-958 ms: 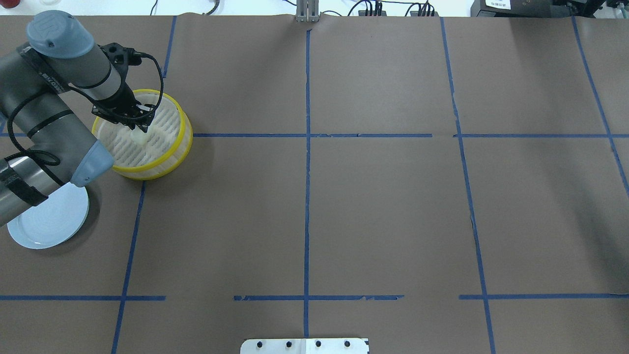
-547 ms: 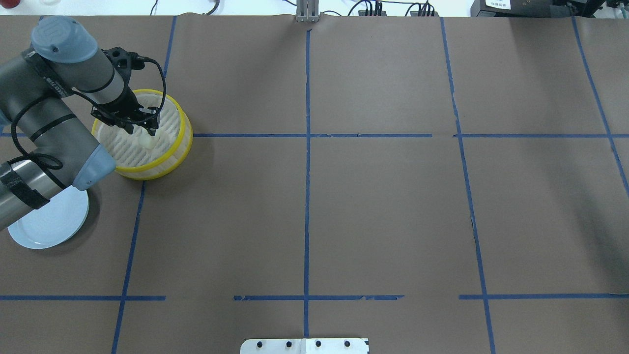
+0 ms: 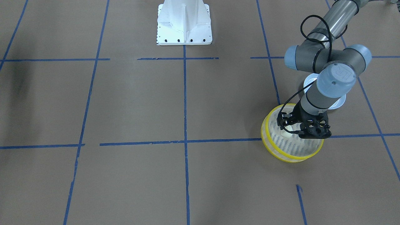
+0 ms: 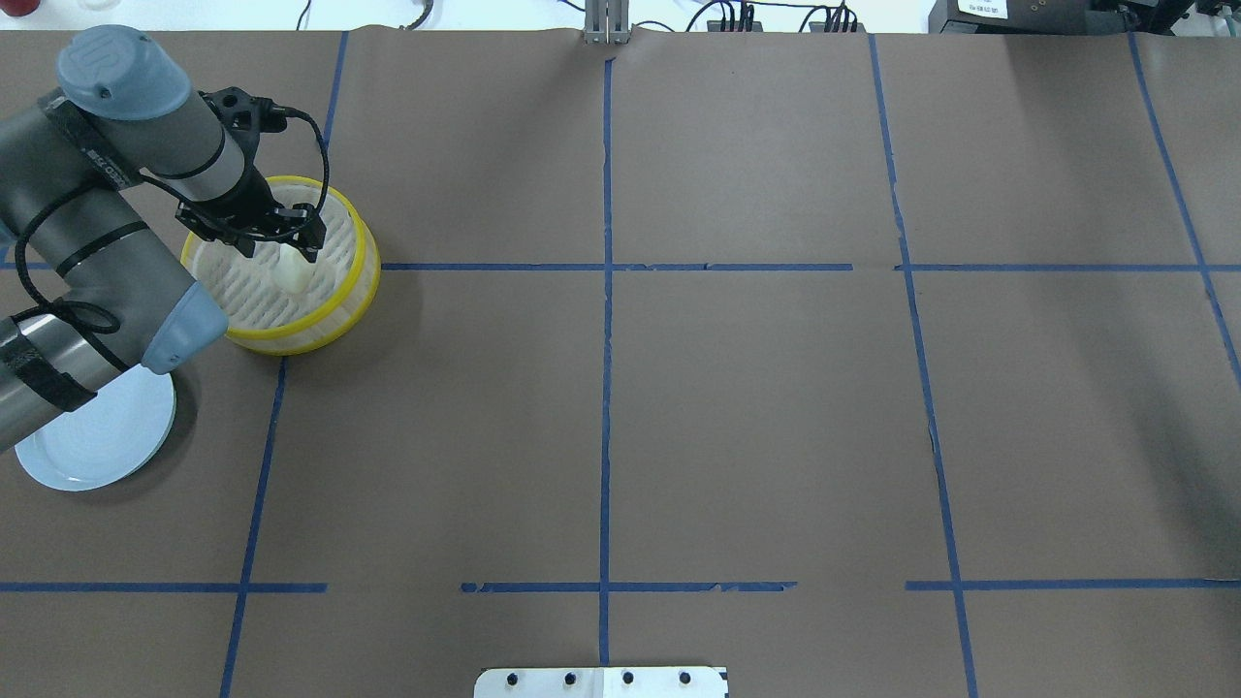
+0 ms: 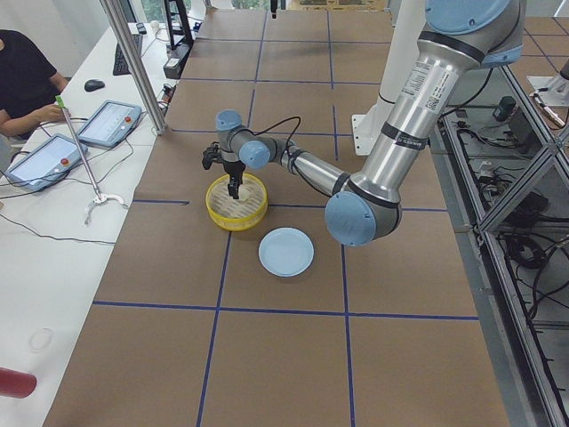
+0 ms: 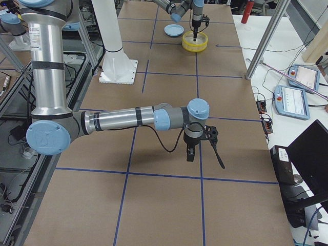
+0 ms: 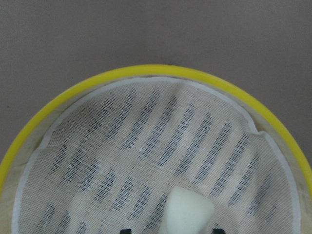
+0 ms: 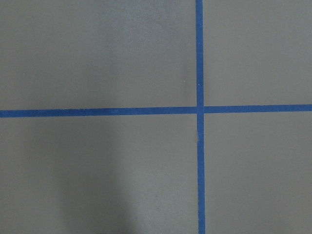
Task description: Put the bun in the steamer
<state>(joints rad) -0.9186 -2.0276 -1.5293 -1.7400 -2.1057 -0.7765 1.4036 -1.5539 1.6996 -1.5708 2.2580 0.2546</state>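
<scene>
The bun [image 4: 291,274] lies on the slatted bottom of the yellow-rimmed steamer [image 4: 371,264], right of its middle. My left gripper [image 4: 281,249] hangs just above the bun with its jaws open and holds nothing. In the left wrist view the bun [image 7: 187,212] sits low between the two fingertips [image 7: 218,230], with a gap on its left side, inside the steamer rim [image 7: 146,70]. My right gripper [image 6: 190,154] shows only in the exterior right view, far from the steamer, pointing down over bare table; I cannot tell whether it is open or shut.
A pale blue plate [image 4: 97,441] lies bare near the steamer, partly under my left arm. The white robot base plate [image 3: 184,22] stands at the table's middle edge. An operator [image 5: 22,71] sits at a side desk with tablets.
My left gripper has opened and lifted a little out of the steamer. The bun stays behind on the steamer's bottom.
</scene>
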